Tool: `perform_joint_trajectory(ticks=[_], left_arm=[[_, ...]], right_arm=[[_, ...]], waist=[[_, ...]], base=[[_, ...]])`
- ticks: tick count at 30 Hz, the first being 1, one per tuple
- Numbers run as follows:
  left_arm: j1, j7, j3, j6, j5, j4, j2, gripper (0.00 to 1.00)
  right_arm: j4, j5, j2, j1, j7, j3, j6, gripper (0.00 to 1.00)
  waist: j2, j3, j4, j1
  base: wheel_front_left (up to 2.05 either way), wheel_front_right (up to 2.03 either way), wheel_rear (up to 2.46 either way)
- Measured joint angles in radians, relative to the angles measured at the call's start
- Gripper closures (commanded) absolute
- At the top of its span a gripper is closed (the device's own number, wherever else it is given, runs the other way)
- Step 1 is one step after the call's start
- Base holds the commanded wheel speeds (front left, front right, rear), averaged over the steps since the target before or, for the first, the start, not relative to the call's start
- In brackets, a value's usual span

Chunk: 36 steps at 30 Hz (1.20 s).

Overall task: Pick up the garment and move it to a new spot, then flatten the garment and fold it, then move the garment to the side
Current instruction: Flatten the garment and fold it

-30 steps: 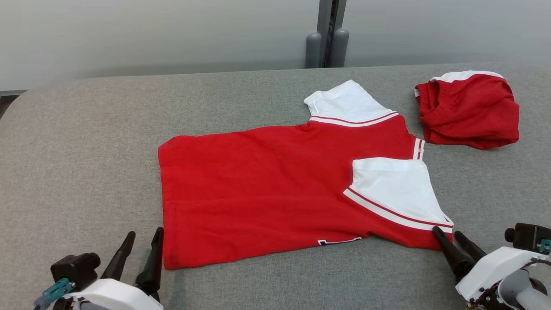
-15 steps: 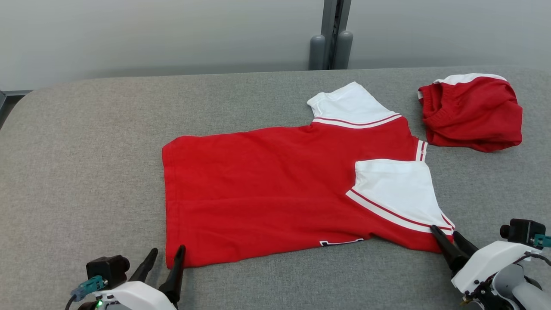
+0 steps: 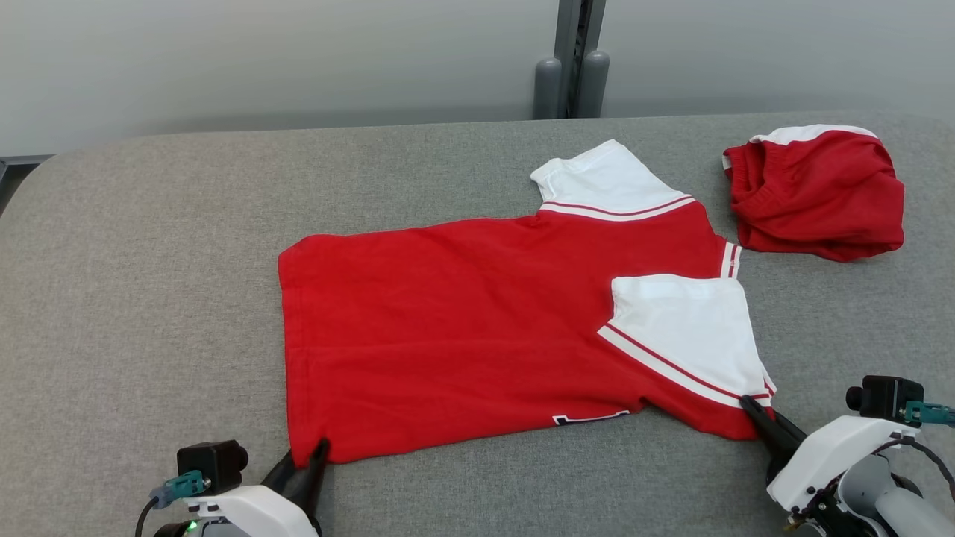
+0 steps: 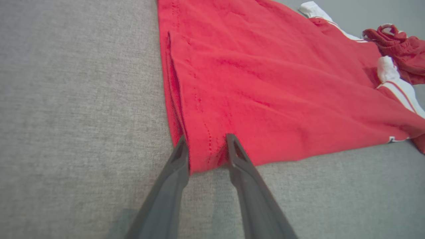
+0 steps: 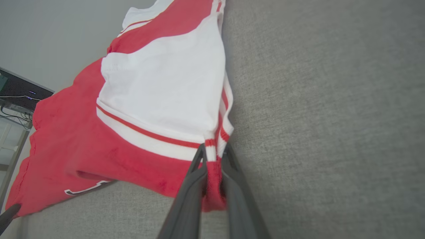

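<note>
The grey worktop (image 3: 149,261) carries the red, white-sleeved garment (image 3: 462,328), spread flat at centre; a crumpled red bundle (image 3: 813,194) lies apart at 2 o'clock. At 7 o'clock the left claw (image 4: 206,146), jaws apart, straddles its hem corner; at 4 o'clock the right claw (image 5: 212,152) is clamped on its sleeve-side corner.

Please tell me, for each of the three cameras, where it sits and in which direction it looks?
Head view: up on the robot, facing forward and down at the red shirt on the grey table; left gripper lower left, right gripper lower right.
Left wrist view: low over the table, looking along its own fingers, which straddle the shirt's hem corner.
Right wrist view: low, looking along its own fingers, pinched on the sleeve corner.
Shared: head and left wrist views both show the bundled red garment.
</note>
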Motion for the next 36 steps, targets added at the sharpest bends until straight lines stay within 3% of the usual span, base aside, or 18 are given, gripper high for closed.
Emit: perform_joint_trajectory(ticks=[11, 23, 32, 36], left_arm=[[-0.003, 0.013, 0.003, -0.007, -0.003, -0.037, 0.038, 1.00], [0.083, 0.110, -0.021, 0.013, -0.012, -0.217, 0.156, 1.00], [0.174, 0.179, -0.039, 0.069, -0.013, -0.366, 0.252, 1.00], [0.215, 0.214, -0.043, 0.099, -0.029, -0.423, 0.284, 1.00]], right_arm=[[-0.086, -0.041, -0.022, 0.026, 0.061, -0.057, 0.000, 1.00], [-0.255, 0.013, -0.114, 0.121, 0.277, -0.138, 0.000, 1.00], [-0.370, 0.002, -0.125, 0.275, 0.404, -0.231, 0.000, 1.00], [-0.421, -0.036, -0.096, 0.348, 0.454, -0.301, 0.000, 1.00]], waist=[[0.0000, -0.019, 0.004, 0.0000], [0.0000, -0.047, 0.013, 0.0000], [0.0000, -0.086, 0.015, 0.0000], [0.0000, -0.088, 0.014, 0.0000]], base=[[0.00, 0.00, 0.00], [0.00, 0.00, 0.00], [0.00, 0.00, 0.00], [0.00, 0.00, 0.00]])
